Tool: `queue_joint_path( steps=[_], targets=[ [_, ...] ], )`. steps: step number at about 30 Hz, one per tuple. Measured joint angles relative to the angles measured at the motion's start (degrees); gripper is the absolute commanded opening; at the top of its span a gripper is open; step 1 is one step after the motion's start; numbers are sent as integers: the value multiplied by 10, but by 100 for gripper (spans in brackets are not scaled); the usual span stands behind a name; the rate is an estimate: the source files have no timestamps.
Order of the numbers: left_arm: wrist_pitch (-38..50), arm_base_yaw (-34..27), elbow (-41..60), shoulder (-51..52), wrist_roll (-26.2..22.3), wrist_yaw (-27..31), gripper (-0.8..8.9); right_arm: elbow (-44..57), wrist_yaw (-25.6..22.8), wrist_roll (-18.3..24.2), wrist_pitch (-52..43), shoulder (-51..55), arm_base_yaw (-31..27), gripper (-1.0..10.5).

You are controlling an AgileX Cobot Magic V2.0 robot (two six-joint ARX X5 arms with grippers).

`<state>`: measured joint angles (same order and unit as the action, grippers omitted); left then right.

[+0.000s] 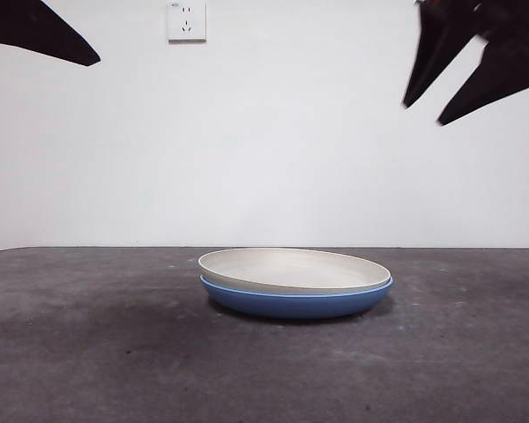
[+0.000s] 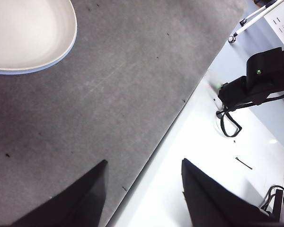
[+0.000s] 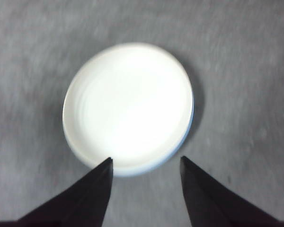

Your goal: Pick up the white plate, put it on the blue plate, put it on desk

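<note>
The white plate [image 1: 291,269] rests nested inside the blue plate [image 1: 295,302] on the desk [image 1: 88,352], near the middle of the front view. From the right wrist view the white plate [image 3: 128,106] sits near the middle of the scene, with only a thin blue plate rim [image 3: 191,120] showing at its edge. My right gripper [image 3: 146,163] hangs open high above the stack, seen at the top right of the front view [image 1: 423,110]. My left gripper [image 2: 144,163] is open and empty over the desk's edge, away from the white plate [image 2: 28,33].
A wall socket [image 1: 186,21] sits on the white wall behind. Beyond the desk edge, the left wrist view shows a white surface with a black device [image 2: 255,82] and cables. The left arm's tip [image 1: 44,35] shows at the top left.
</note>
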<state>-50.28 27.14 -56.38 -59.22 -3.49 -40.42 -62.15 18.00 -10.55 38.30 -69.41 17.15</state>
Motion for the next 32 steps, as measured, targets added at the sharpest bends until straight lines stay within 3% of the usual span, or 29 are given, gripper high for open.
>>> queue_joint_path(
  steps=[4,18,32],
  targets=[
    [0,0,0,0,0,0,249,2,-1,23,66,37,15,230],
    [0,0,0,0,0,0,249,117,0,30,82,159,84,230],
    [0,0,0,0,0,0,245,117,0,30,88,171,91,230]
  ],
)
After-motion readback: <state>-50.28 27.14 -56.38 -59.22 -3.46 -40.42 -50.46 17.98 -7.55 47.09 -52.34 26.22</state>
